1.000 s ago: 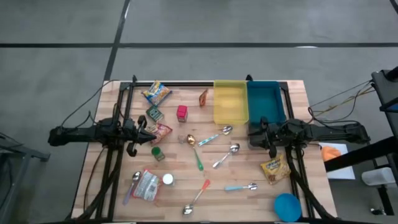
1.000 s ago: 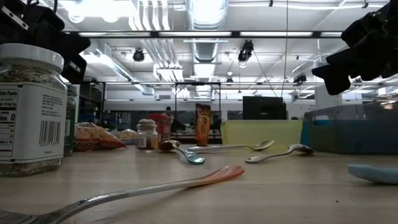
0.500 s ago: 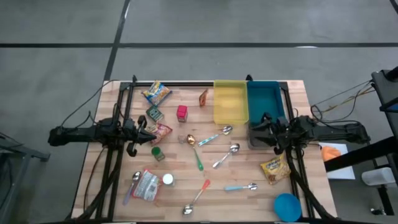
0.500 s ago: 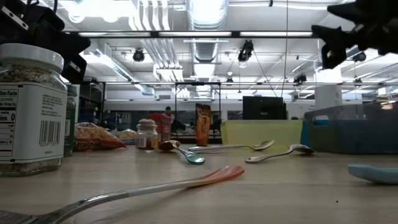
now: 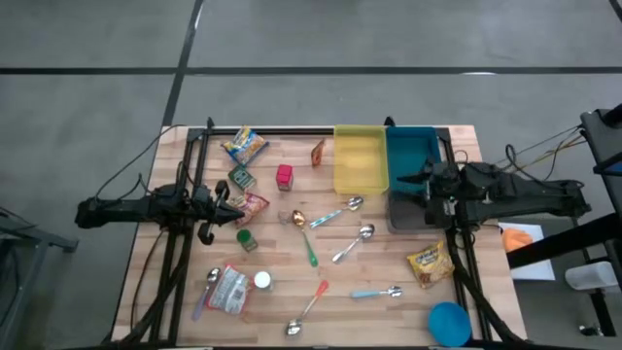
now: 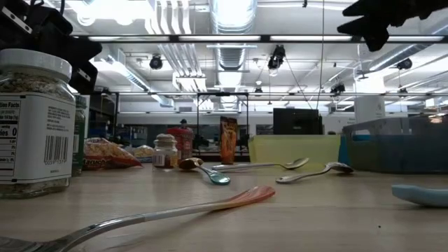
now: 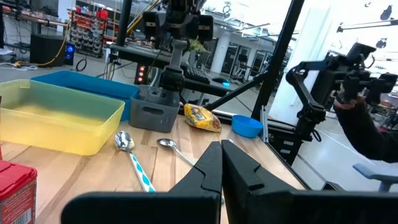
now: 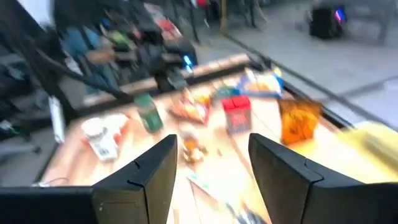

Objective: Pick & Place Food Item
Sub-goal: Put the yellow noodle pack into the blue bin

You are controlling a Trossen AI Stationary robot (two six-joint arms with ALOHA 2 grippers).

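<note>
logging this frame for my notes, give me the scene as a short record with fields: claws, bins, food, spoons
left claw: shut, empty, over the table's left side
right claw: open, empty, raised by the blue bin
bins: yellow bin beside the blue one, grey bin in front
food: snack bag on the table near the right arm, red box, jar standing upright
spoons: several scattered mid-table

You have two bins [image 5: 361, 160] side by side at the table's [image 5: 457, 136] far edge, right of centre. A grey holder [image 5: 406, 212] sits just in front of the right bin. Spoons [image 5: 340, 212] lie mid-table. A snack bag [image 5: 429, 264] lies at the right, a bowl [image 5: 449, 322] nearer the front corner.
</note>
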